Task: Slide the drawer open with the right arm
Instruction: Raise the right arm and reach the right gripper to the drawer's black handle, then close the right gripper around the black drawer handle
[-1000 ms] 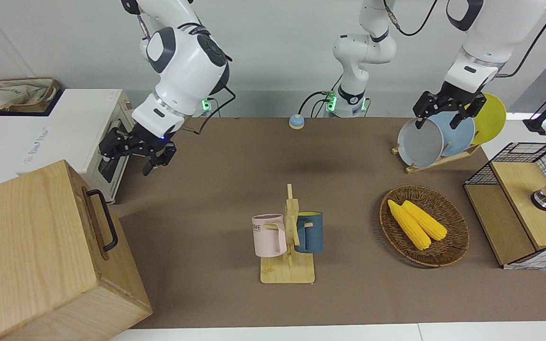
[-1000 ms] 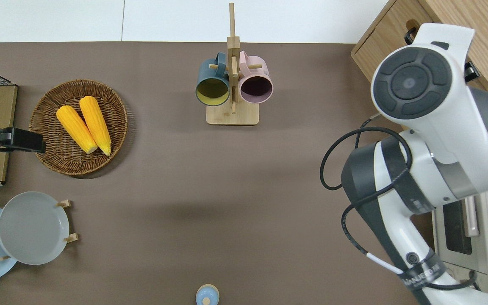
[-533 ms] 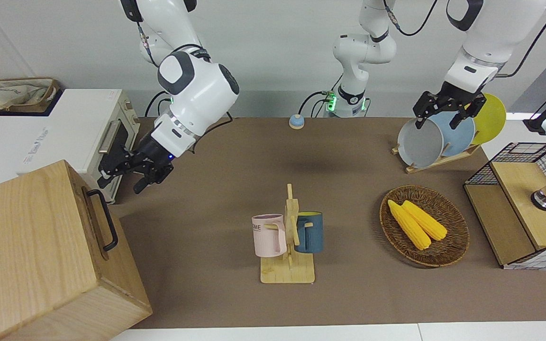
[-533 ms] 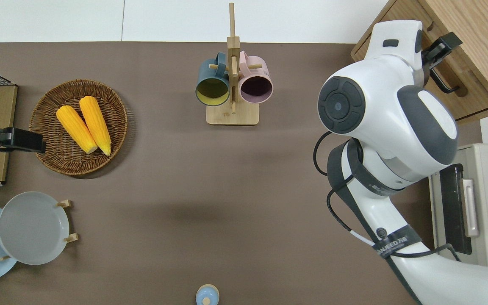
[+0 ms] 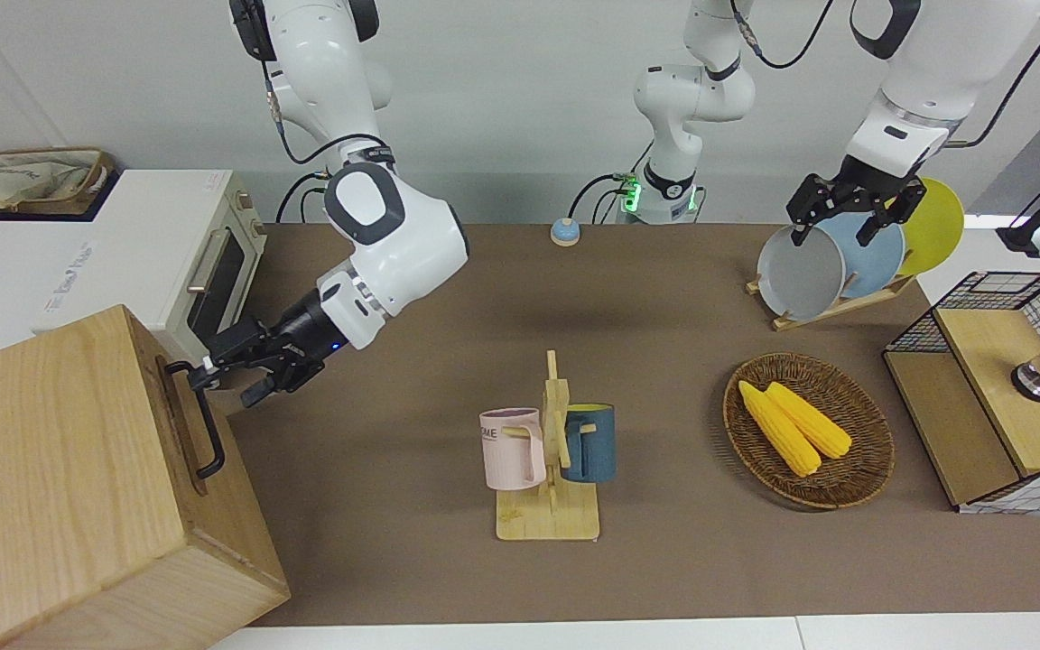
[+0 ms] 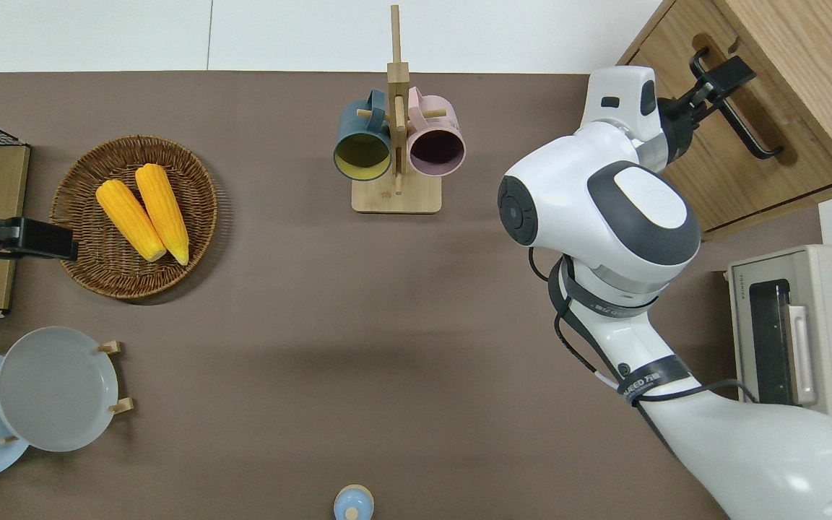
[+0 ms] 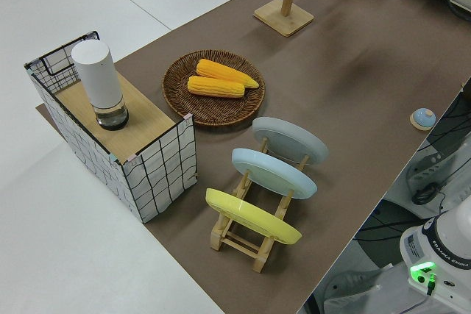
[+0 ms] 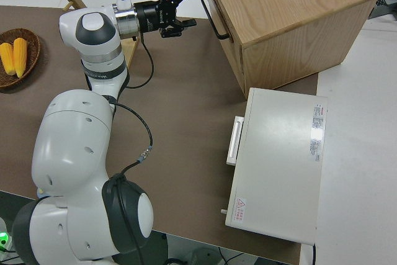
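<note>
Right claw [image 5: 233, 372], front view: spread wide at the black handle [image 5: 204, 424] of the drawer [image 5: 179, 424], which sits shut in the cabinet at the right arm's end of the surface; reach step, I'd say, w/ clamping and pulling next. Overhead: fingers [image 6: 730, 72] are over the bar's end. Right side view shows the gap between bar and panel; left arm parked.
</note>
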### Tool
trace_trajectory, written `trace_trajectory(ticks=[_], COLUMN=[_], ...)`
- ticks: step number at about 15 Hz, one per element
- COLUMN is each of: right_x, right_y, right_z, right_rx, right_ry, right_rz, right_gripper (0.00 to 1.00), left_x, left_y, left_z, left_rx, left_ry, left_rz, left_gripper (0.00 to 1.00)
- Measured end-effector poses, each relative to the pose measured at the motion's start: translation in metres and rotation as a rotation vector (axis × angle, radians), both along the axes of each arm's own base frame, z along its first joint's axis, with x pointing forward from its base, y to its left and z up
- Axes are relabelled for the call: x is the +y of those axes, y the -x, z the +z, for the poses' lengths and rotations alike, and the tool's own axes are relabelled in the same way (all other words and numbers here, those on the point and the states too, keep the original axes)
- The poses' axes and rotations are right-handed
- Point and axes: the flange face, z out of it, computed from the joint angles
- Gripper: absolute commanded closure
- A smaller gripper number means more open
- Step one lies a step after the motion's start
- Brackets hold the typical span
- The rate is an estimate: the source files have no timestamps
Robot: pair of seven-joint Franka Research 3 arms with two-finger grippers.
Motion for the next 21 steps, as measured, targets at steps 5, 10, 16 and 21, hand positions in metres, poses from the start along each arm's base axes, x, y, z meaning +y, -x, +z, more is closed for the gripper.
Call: trace_trajectory(ticks=[5,10,16,21], right_x=[0.0,-0.003,-0.011,-0.017], right_y=[-0.006,-0.009,-0.01,-0.009], right_z=[-0.021,-0.048,-0.062,-0.075], right_rx=[-0.051,-0.116,-0.153,-0.197], right_ry=[0.062,0.095,0.148,0.175], right_rz=[0.021,0.024,0.032,0.005], right_gripper=[0.015,0.015,0.015,0.244], left_x=[0.0,0.0,0.0,0.0], left_y=[0.0,0.0,0.0,0.0], left_z=[0.0,0.0,0.0,0.0], left_rx=[0.0,0.0,0.0,0.0], left_ry=[0.0,0.0,0.0,0.0], left_rz=[0.0,0.0,0.0,0.0], left_gripper=[0.0,0.0,0.0,0.0])
